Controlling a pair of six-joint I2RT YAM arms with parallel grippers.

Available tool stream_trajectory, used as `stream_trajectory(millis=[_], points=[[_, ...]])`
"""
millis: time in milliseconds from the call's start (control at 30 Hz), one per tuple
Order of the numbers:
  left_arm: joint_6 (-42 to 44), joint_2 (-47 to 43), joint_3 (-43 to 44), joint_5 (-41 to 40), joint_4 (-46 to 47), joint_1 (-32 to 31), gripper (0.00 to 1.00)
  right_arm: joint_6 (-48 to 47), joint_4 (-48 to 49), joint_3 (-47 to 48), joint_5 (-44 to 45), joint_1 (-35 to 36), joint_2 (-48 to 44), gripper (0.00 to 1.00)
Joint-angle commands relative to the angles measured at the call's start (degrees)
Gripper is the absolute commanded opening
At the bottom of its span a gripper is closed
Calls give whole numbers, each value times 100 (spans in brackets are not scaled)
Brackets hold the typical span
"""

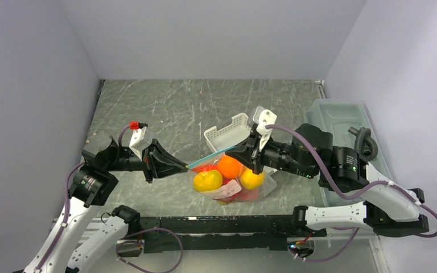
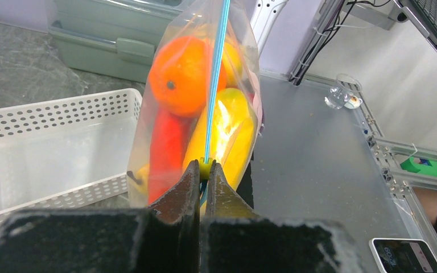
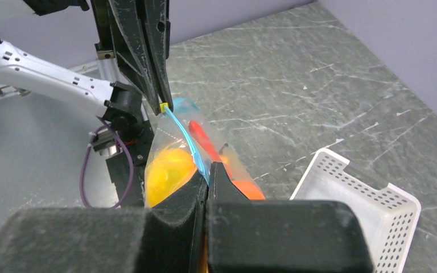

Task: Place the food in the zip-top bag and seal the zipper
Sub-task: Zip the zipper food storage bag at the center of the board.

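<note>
While left gripper (image 2: 203,167) and right gripper (image 3: 207,174) pinch zipper (image 2: 215,74) — basket (image 1: 227,129) seemingly near.

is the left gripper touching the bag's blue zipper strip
Touching. The left wrist view shows the left gripper clamped shut on the blue zipper strip, with no gap.

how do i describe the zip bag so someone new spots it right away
Above the grey marbled table, look centre, toward the near edge. The zip-top bag is held between the left end effector and right end effector. Unlike the white perforated basket behind it, it is clear, full of bright toy food, with a teal zipper on top.
</note>
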Motion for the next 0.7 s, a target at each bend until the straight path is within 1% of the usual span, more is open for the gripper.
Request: stream_trajectory(millis=[0, 300, 667], points=[[142, -60, 120, 39, -384, 12, 0, 81, 1054, 54, 730, -20, -546, 0], [170, -93, 121, -7, -454, 6, 0, 91, 1352, -307, 1311, -20, -992, 0], [341, -206, 156, -116, -826, 12, 0, 78, 1731, -760, 2036, -20, -1621, 0]])
